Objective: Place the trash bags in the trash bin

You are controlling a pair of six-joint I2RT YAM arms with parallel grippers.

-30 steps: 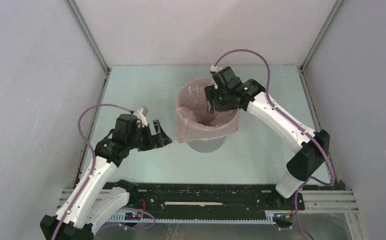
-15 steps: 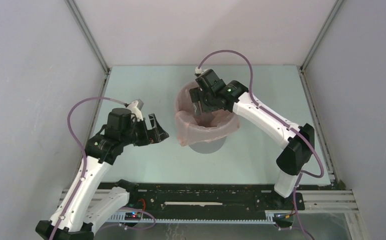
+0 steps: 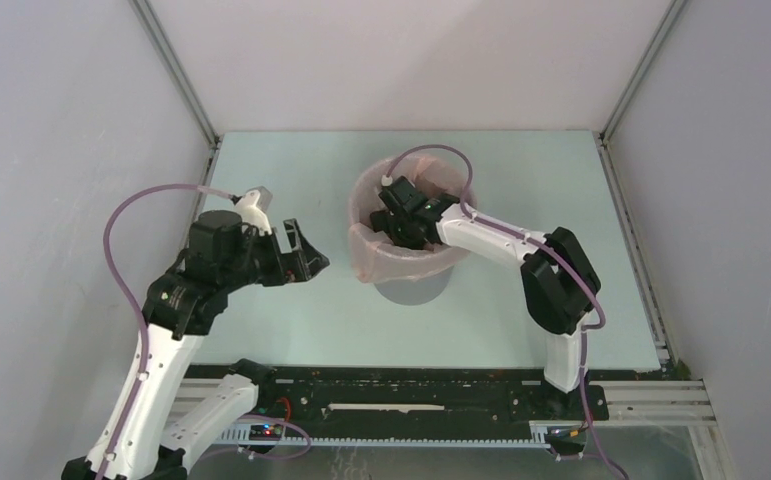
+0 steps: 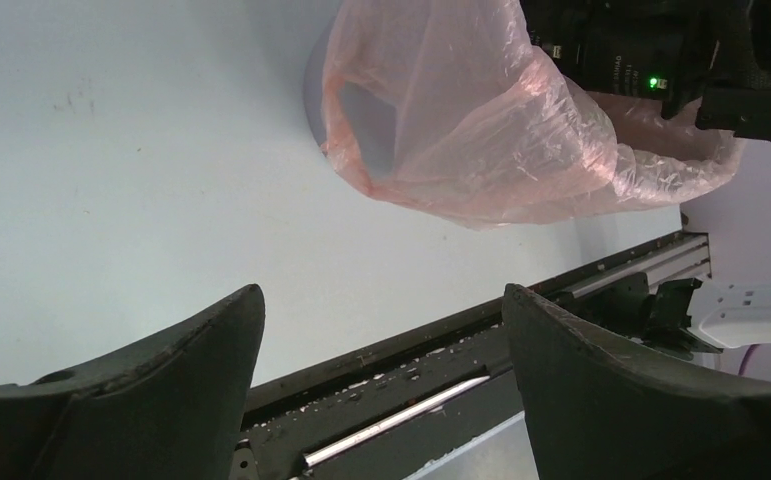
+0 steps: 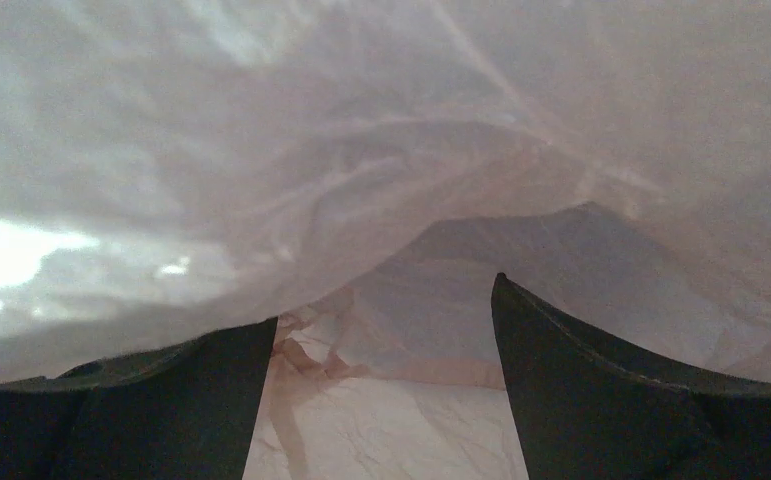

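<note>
The trash bag is sitting in the trash bin, its pale-pink film lining the inside and folding over the round rim, so that it is hanging partway down the outside. Only a grey band of the bin is showing below the film in the top view. In the left wrist view the bag is draping loosely, and the bin's grey side is peeking out beside it and through a handle loop. The bin is standing on the desk, near its middle.

The right gripper is reaching down into the bag's mouth, and its fingertips are dropping out of sight there from above. Its own camera is showing the right gripper released, jaws spread, with wrinkled film filling the view ahead and nothing caught between the fingers.

The left gripper is hovering over the desk to the left of the bin, well apart from it, likewise released and holding nothing.

A green light is glowing on the right arm's wrist; the small white print beside it is too small to read.
</note>
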